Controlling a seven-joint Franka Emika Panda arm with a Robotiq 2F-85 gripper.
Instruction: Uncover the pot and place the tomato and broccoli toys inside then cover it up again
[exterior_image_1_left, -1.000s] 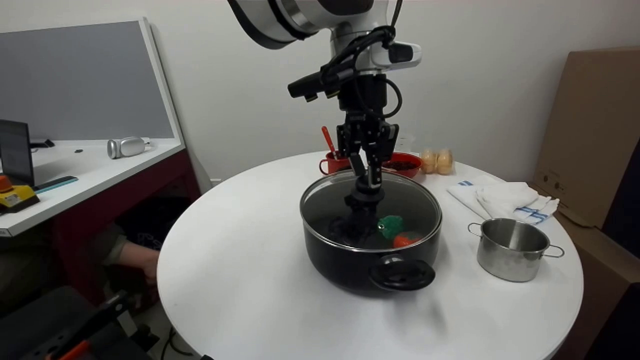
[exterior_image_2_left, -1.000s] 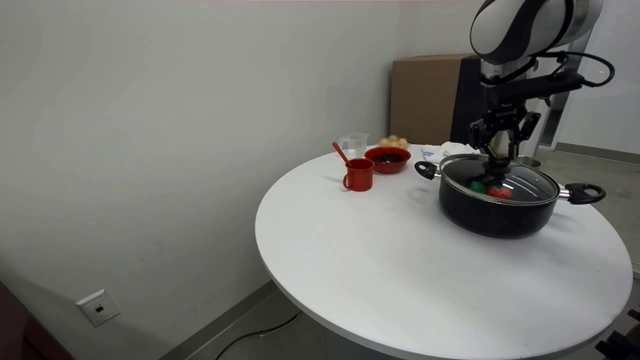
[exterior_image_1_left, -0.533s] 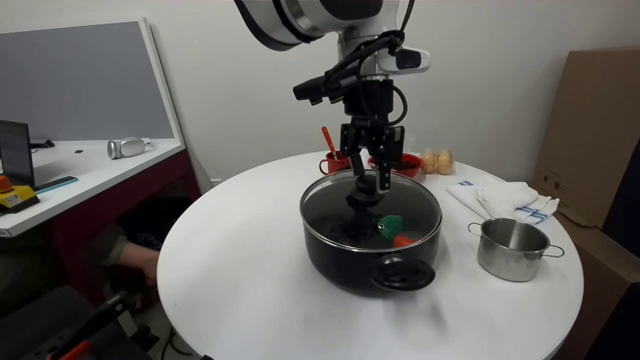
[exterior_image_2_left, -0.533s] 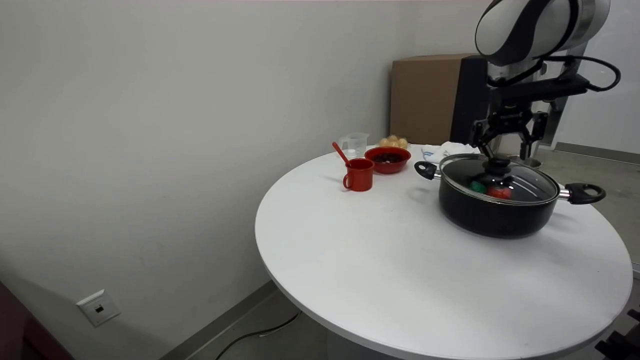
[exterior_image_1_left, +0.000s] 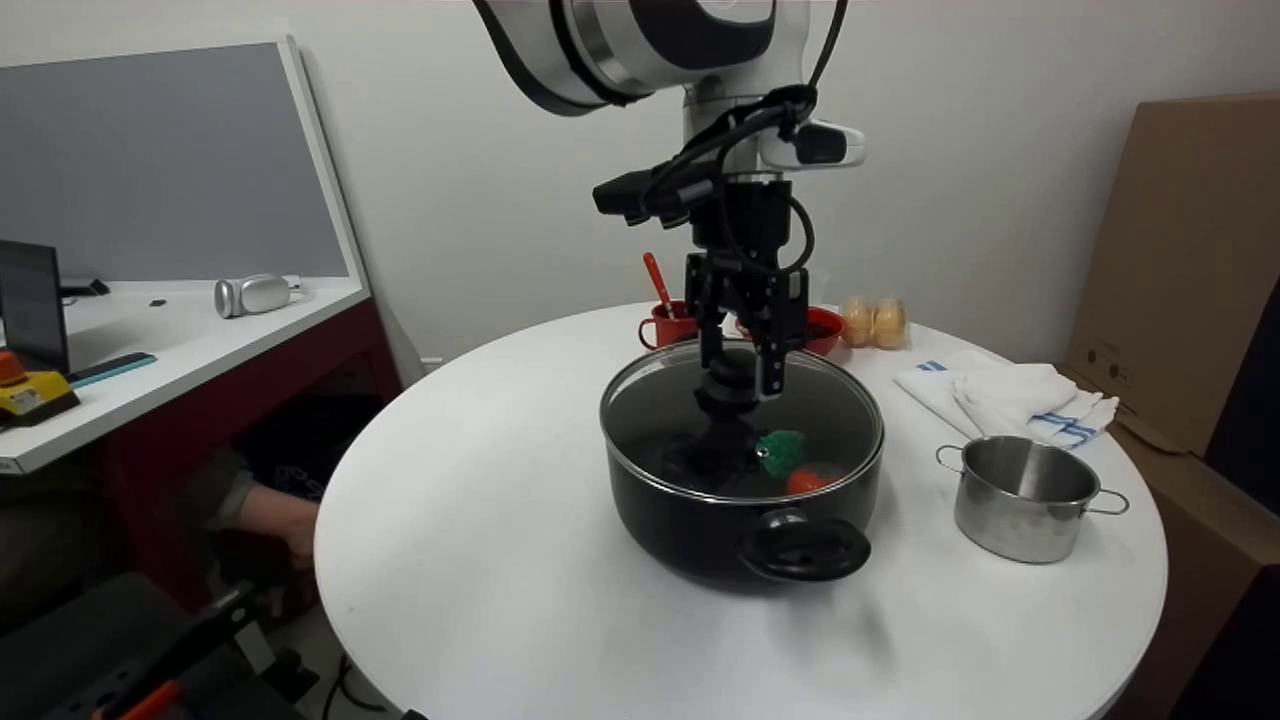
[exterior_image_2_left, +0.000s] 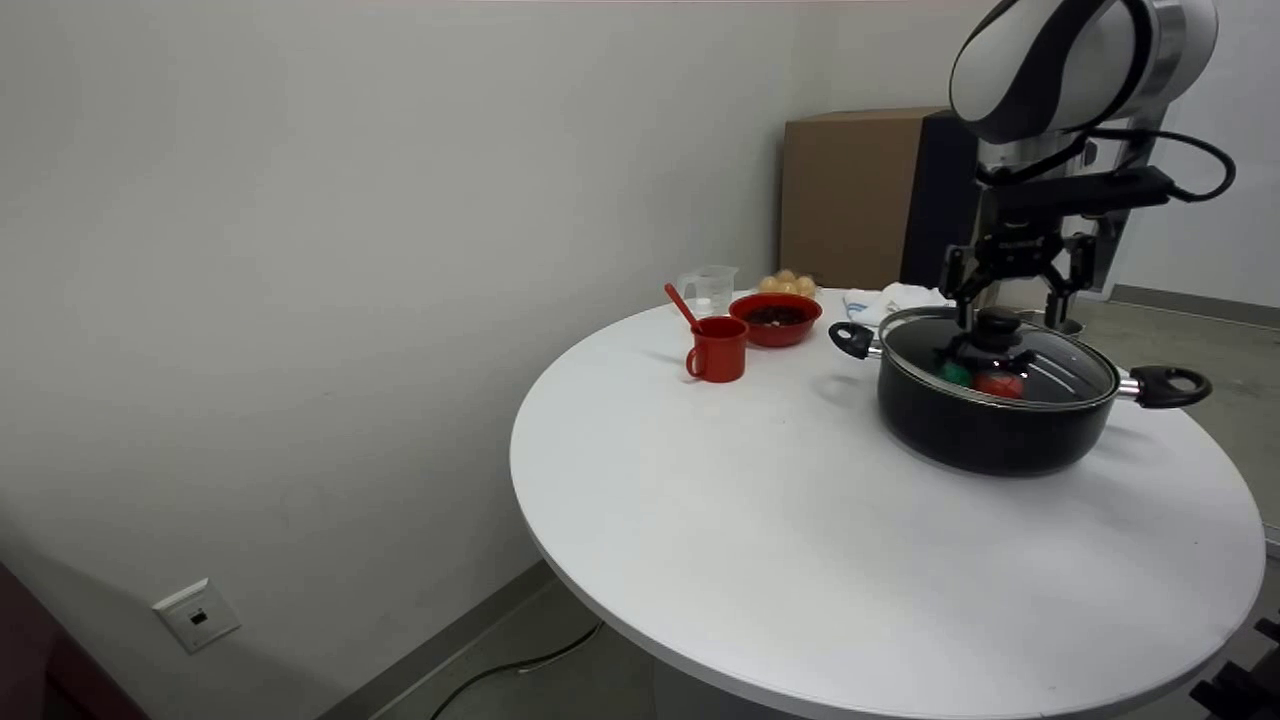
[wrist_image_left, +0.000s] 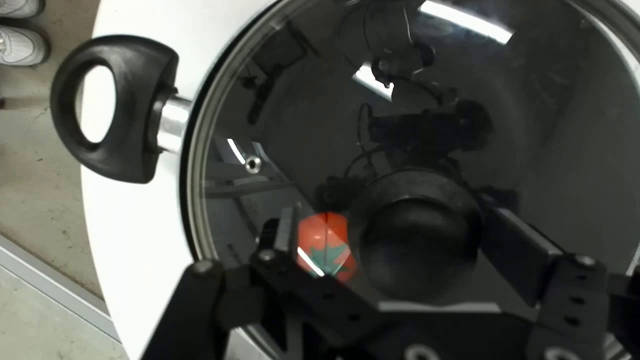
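Nearest in an exterior view, the black pot (exterior_image_1_left: 680, 545) stands on the tabletop (exterior_image_1_left: 480, 520) with its glass lid (exterior_image_1_left: 825, 412) seated on top, the tomato toy (exterior_image_1_left: 806, 482) and, just behind it, the broccoli toy (exterior_image_1_left: 781, 453) showing through from inside; a small steel pot (exterior_image_1_left: 1022, 520) stands apart to one side. Farther in, the end effector (exterior_image_1_left: 741, 377) straddles the lid's black knob (wrist_image_left: 420, 245), fingers (wrist_image_left: 525, 257) apart; whether either touches it I cannot tell. Past these lie a white cloth (exterior_image_1_left: 1010, 395), then a red mug (exterior_image_2_left: 719, 352) and a red bowl (exterior_image_2_left: 775, 336), with tan eggs (exterior_image_1_left: 889, 325) beside the bowl near the far edge.
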